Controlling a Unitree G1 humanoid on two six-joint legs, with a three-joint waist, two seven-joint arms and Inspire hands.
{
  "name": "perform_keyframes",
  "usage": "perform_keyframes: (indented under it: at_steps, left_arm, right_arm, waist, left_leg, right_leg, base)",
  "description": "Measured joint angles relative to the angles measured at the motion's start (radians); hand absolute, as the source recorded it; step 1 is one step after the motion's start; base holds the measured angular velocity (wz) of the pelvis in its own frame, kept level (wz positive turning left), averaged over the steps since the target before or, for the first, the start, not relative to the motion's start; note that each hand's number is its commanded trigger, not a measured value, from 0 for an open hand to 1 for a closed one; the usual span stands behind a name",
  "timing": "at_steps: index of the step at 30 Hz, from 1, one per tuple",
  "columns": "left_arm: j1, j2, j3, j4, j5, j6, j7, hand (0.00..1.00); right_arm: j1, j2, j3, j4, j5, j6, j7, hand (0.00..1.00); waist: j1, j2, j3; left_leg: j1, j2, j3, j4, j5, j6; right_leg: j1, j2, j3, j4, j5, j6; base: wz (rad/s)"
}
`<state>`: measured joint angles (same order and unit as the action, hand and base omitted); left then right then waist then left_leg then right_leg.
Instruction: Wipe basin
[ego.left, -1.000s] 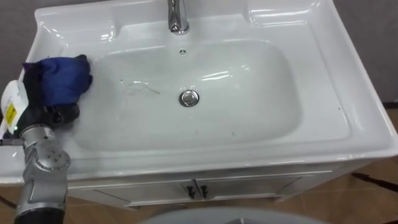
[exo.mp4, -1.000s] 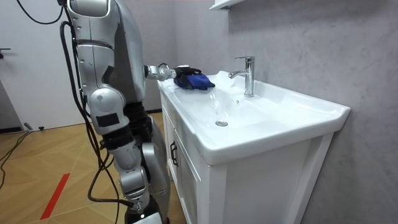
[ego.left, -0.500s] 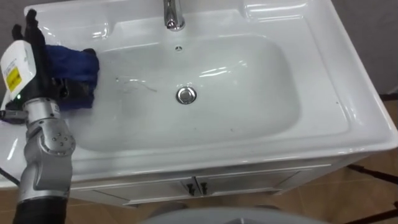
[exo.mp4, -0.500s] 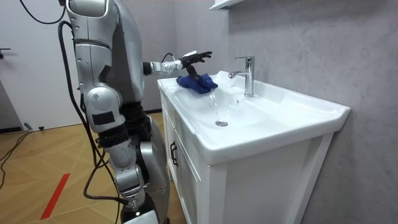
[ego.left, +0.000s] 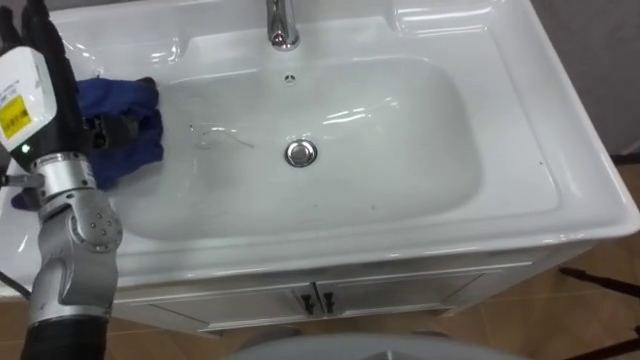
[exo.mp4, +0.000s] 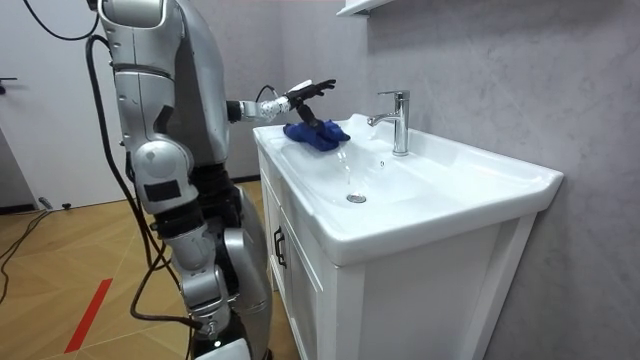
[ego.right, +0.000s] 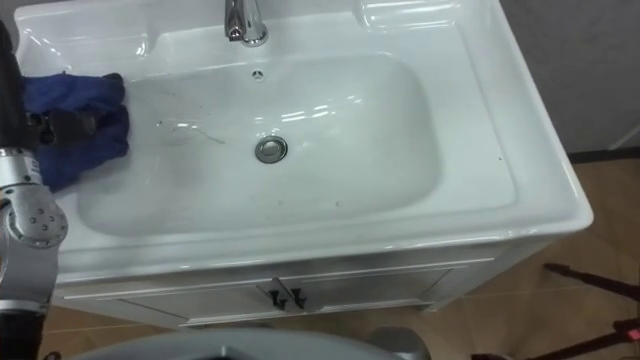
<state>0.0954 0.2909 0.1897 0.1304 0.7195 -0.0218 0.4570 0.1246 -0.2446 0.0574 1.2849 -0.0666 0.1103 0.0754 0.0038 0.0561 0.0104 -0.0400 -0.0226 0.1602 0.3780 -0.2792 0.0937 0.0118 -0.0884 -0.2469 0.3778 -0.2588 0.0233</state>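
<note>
A white basin (ego.left: 400, 140) with a chrome drain (ego.left: 300, 153) and a tap (ego.left: 283, 25) is set in a vanity top. A crumpled blue cloth (ego.left: 125, 125) lies on the basin's left rim and slope. My left hand (ego.left: 50, 90) is raised just over the cloth's left side, open, with its fingers stretched straight out. Its dark thumb reaches down to the cloth. In the room view the left hand (exo.mp4: 298, 95) hovers above the cloth (exo.mp4: 318, 133) near the tap (exo.mp4: 398, 120).
The vanity is a white cabinet (exo.mp4: 300, 290) with two doors below the basin. A grey wall runs behind it. I stand at the cabinet's front on a wooden floor (exo.mp4: 60, 260).
A second ago my left hand lay open on the cloth. It has since turned and risen, and the cloth sits spread a little further onto the basin's slope.
</note>
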Motion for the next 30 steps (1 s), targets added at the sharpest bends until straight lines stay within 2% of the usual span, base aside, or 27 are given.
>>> perform_keyframes:
  at_steps: [4,8,12,14,16,18,21,24,26,28,30]
  left_arm:
    - [-0.013,0.0,0.001,0.018,-0.064,0.0,0.021,0.0]
    - [-0.027,0.0,0.012,0.016,-0.082,0.0,0.052,0.0]
    - [-0.031,0.002,0.081,0.012,-0.122,-0.008,0.112,0.0]
    - [-0.031,0.005,0.114,0.012,-0.158,-0.015,0.143,0.0]
    - [-0.031,0.011,0.15,0.012,-0.204,-0.031,0.173,0.0]
    - [-0.031,0.013,0.177,0.012,-0.22,-0.032,0.193,0.0]
    - [-0.028,0.018,0.195,0.012,-0.241,-0.032,0.217,0.0]
    - [-0.025,0.019,0.222,0.013,-0.255,-0.031,0.238,0.0]
    - [-0.024,0.033,0.251,0.027,-0.259,-0.031,0.257,0.0]
    - [-0.012,0.064,0.29,0.071,-0.261,-0.03,0.281,0.0]
    - [0.019,0.074,0.312,0.094,-0.294,-0.03,0.299,0.0]
  right_arm:
    - [-0.004,0.007,0.0,0.037,0.04,0.003,-0.001,0.0]
    - [-0.004,0.006,-0.003,0.033,0.054,0.012,-0.015,0.0]
    - [-0.005,0.006,-0.004,0.038,0.057,0.013,-0.019,0.0]
    - [-0.004,0.007,-0.004,0.044,0.057,0.012,-0.018,0.0]
    - [-0.001,0.007,-0.003,0.049,0.061,0.013,-0.018,0.0]
    - [0.0,0.007,-0.003,0.051,0.061,0.013,-0.018,0.0]
    - [0.011,0.006,-0.003,0.041,0.063,0.013,-0.019,0.0]
    - [0.015,0.006,-0.003,0.032,0.061,0.015,-0.019,0.0]
    - [0.015,0.006,-0.004,0.031,0.059,0.016,-0.019,0.0]
    - [0.014,0.004,-0.011,0.023,0.046,0.015,-0.018,0.0]
    - [0.016,0.003,-0.023,0.02,0.039,0.014,-0.018,0.0]
  waist:
    - [0.001,0.001,0.0003]
    - [0.006,0.007,-0.002]
    - [0.008,0.015,-0.0085]
    - [0.012,0.014,-0.0079]
    - [0.031,0.01,-0.0097]
    - [0.042,0.005,-0.0097]
    - [0.078,-0.001,-0.009]
    - [0.111,0.003,-0.0066]
    - [0.118,0.001,-0.0082]
    - [0.129,0.007,-0.0142]
    - [0.129,0.012,-0.0198]
  left_leg:
    - [0.0,-0.001,-0.005,-0.001,0.0,0.0]
    - [0.0,-0.001,-0.007,-0.001,0.0,0.0]
    - [0.004,-0.003,-0.007,-0.005,0.0,0.0]
    - [0.013,-0.004,-0.006,-0.014,0.001,0.0]
    - [0.018,-0.005,-0.006,-0.017,0.001,0.0]
    - [0.017,-0.005,-0.006,-0.017,0.001,0.0]
    - [0.023,-0.005,-0.007,-0.017,0.0,0.0]
    - [0.027,-0.006,-0.008,-0.018,-0.001,0.001]
    - [0.026,-0.007,-0.012,-0.018,-0.001,0.001]
    - [0.02,-0.009,-0.018,-0.018,-0.001,0.001]
    - [0.019,-0.011,-0.026,-0.019,-0.001,0.002]
  right_leg:
    - [0.001,0.0,-0.001,-0.001,0.0,0.0]
    - [-0.003,0.001,0.003,-0.002,0.0,0.0]
    - [-0.009,0.0,0.0,0.001,0.0,0.001]
    - [-0.006,-0.001,0.0,0.004,0.0,0.001]
    - [-0.003,-0.002,-0.002,0.005,0.0,0.001]
    - [-0.003,-0.002,-0.002,0.004,0.0,0.001]
    - [0.01,-0.001,-0.004,-0.01,0.001,0.001]
    - [0.015,0.001,-0.003,-0.016,0.002,0.004]
    - [0.013,0.0,-0.004,-0.014,0.002,0.004]
    - [0.009,-0.001,-0.006,-0.014,0.002,0.004]
    - [0.012,-0.002,-0.014,-0.015,0.002,0.004]
  base:
    - [0.01]
    - [0.0]
    - [0.0]
    - [-0.02]
    - [-0.02]
    - [0.0]
    - [0.0]
    - [0.0]
    - [0.02]
    - [0.05]
    - [0.11]
